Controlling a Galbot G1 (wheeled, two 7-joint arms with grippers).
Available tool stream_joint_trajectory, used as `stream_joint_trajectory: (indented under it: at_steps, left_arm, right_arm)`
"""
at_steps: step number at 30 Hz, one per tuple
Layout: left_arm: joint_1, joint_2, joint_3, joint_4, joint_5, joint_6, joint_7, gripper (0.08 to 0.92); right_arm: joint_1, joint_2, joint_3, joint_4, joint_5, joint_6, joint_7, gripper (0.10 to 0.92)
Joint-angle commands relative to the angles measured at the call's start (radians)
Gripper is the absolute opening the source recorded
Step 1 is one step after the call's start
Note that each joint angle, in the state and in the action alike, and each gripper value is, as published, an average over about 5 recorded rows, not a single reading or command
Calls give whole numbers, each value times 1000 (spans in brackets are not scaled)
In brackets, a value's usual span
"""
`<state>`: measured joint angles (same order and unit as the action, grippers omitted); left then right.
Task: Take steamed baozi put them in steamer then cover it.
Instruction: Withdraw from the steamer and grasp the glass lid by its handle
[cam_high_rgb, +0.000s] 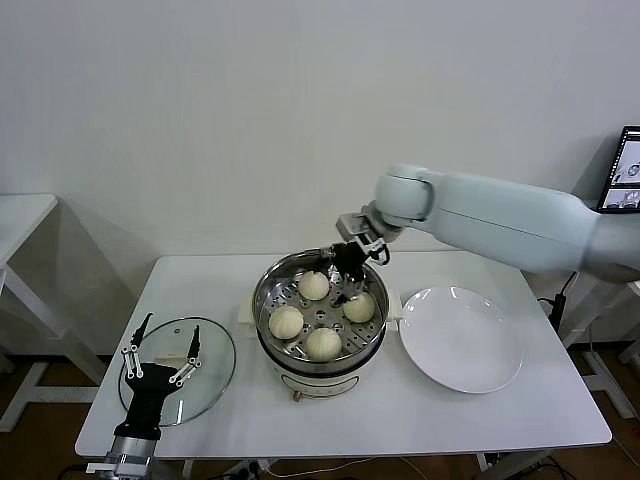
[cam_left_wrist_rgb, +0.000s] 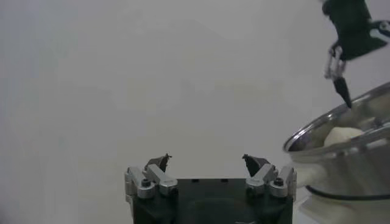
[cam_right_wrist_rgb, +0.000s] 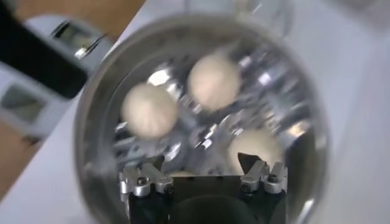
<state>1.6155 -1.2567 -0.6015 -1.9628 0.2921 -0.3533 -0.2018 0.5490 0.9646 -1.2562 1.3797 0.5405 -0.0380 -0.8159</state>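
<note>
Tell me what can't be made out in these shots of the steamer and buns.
- Right wrist view: the fourth bun is almost fully hidden behind the right gripper; the steamer is blurred.
- Left wrist view: the steamer rim hides all but one bun, and the frame edge cuts the pot off.
- Head view: the left gripper overlaps the glass lid, so part of its rim can't be made out.

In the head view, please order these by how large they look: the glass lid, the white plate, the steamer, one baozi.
1. Steamer and white plate: they look alike, so I do not rank them.
2. Glass lid, slightly smaller.
3. One baozi, by far the smallest.
</note>
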Motion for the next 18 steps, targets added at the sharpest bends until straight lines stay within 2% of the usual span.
stream_joint_trajectory:
  at_steps: [1,5,11,18]
  left_arm:
    - [-38,12,1,20,129,97,-66,823]
    - [-57,29,6,40,205,129,-93,823]
    - [-67,49,-42,119,450,89,-47,823]
    - [-56,87,-109,237,745,111,-10,823]
  right_arm:
    - [-444,-325,510,112,53,267,1072,823]
    - [-816,-356,895,110,51,292,1154,823]
    - [-1312,-299,1382,110,-1,314,1118,823]
    - [-1626,-159,1637,119,-74,351,1057,823]
